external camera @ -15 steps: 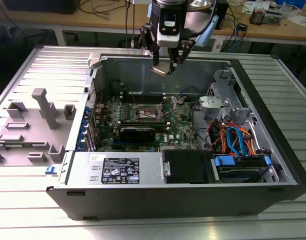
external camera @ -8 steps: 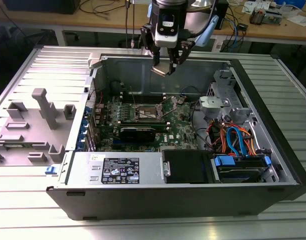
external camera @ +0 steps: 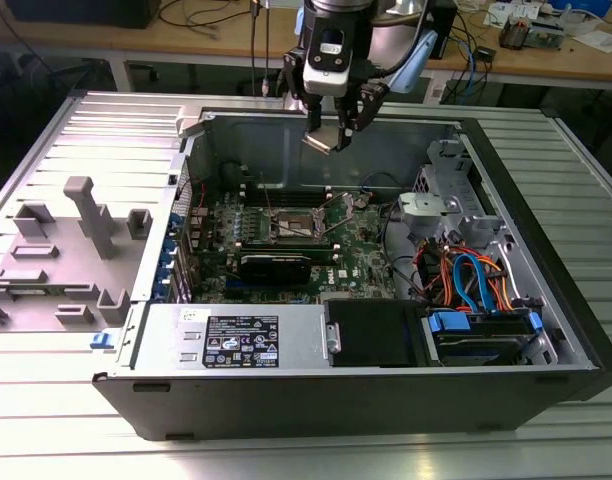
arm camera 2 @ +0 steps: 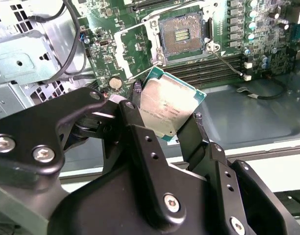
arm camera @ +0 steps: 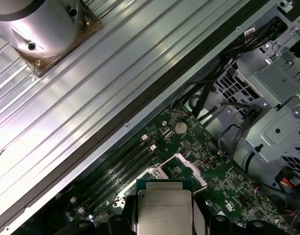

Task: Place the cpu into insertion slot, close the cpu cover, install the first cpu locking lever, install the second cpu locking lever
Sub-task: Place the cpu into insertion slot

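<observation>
Nothing seated yet: black fingers (arm camera 2: 137,132) of the gripper (external camera: 329,128) clenched on the small flat square grey-tan metal cpu (external camera: 324,138), upper centre of the exterior view, well above the bare silver-rimmed dark square insertion slot (external camera: 294,225) at mid-frame; closing and lever steps outstanding.

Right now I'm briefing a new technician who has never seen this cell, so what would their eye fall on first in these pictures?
The gripper clamping the cpu by its edges stands out first, held in the air above the open computer case in the exterior view. Next comes the insertion slot on the green circuit board, bare and uncovered, with the chip apart from it.
</observation>
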`<action>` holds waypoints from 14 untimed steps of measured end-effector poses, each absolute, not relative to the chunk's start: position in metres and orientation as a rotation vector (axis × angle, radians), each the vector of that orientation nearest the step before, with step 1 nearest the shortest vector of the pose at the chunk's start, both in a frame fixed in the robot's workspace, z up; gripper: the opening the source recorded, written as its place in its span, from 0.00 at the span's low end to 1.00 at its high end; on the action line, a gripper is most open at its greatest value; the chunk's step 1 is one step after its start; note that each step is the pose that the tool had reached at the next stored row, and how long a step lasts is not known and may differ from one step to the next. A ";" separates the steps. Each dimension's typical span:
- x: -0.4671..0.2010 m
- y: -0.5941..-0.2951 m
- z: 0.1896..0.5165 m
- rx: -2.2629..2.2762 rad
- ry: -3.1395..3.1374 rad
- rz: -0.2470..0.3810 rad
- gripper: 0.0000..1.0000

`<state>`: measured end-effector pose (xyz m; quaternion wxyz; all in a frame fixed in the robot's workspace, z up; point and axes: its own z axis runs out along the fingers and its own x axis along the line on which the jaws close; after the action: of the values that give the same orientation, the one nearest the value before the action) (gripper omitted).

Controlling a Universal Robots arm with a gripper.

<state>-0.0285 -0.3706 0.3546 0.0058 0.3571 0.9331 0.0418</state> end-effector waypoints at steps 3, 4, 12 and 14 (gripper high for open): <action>-0.028 -0.371 0.354 1.148 2.908 0.131 0.54; -0.028 -0.371 0.354 1.157 2.904 0.131 0.54; -0.029 -0.372 0.352 1.242 2.866 0.130 0.54; -0.029 -0.373 0.351 1.258 2.859 0.130 0.54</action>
<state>-0.0285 -0.3729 0.3514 0.0078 0.4023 0.9145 0.0416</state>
